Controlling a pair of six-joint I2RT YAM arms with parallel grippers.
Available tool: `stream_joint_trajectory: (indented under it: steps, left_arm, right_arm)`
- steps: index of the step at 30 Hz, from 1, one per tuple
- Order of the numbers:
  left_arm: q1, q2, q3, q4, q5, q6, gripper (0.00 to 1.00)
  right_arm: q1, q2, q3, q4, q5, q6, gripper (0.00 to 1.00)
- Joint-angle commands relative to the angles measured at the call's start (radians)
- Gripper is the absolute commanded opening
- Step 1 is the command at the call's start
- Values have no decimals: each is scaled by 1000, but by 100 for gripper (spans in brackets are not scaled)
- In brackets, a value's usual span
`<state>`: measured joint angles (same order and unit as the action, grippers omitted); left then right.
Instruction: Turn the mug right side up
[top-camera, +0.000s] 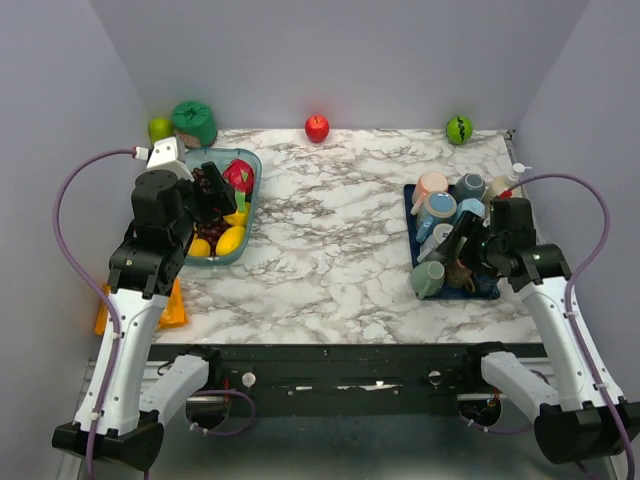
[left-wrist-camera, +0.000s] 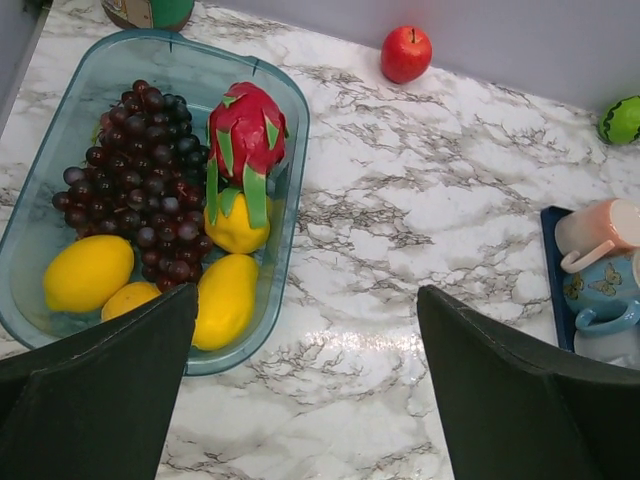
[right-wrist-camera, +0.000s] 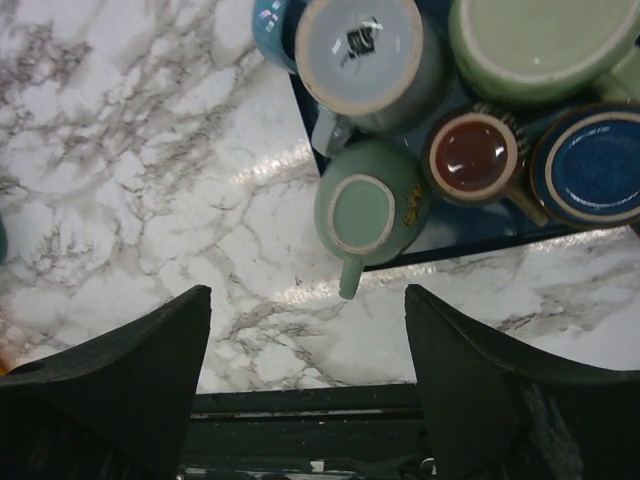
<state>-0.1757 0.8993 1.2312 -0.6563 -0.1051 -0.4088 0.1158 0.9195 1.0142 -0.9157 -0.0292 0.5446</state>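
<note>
Green mug (right-wrist-camera: 365, 215) sat base-up at near-left corner of blue tray (right-wrist-camera: 480, 232); right jaws stood wide, empty, near it; left jaws wide, empty, over fruit bin (left-wrist-camera: 30, 240).

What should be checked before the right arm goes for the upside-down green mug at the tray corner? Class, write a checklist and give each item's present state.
1. Right gripper has its jaws apart: ok.
2. Green mug is base up and in view below that gripper: ok.
3. Its handle points toward the near table edge, clear of other mugs: ok.
4. Free space around it: the grey mug and brown mug crowd its far side: not ok.
5. Mug sits flat on the blue tray: cannot tell.
6. Left gripper is out of the way, over the fruit tray: ok.
</note>
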Motion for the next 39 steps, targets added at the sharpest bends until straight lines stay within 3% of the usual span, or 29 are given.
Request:
stream_joint_trajectory:
  steps: [1,7,19,25,33,39]
  left_arm:
    - [5,3,-55,49,-11,-47,99]
    - [5,-8,-99,55,-107,-125,99]
    - [5,-17,-142,90,74,-44,99]
    - [5,-16,-144,99,68,-42,99]
    - [5,-5,-153,110,54,-51,99]
    - [5,0,-156,115,48,-53,99]
  right_arm:
    - [-4,-25,-91,-25,-15,95,84]
    - [4,-5,-204,40,-87,130,74]
    - [111,136,-239,123,0,190,62]
    - [142,220,-240,136,20,192,54]
    - [162,291,-239,138,66,206,52]
    - [170,338,-238,159,71,207,43]
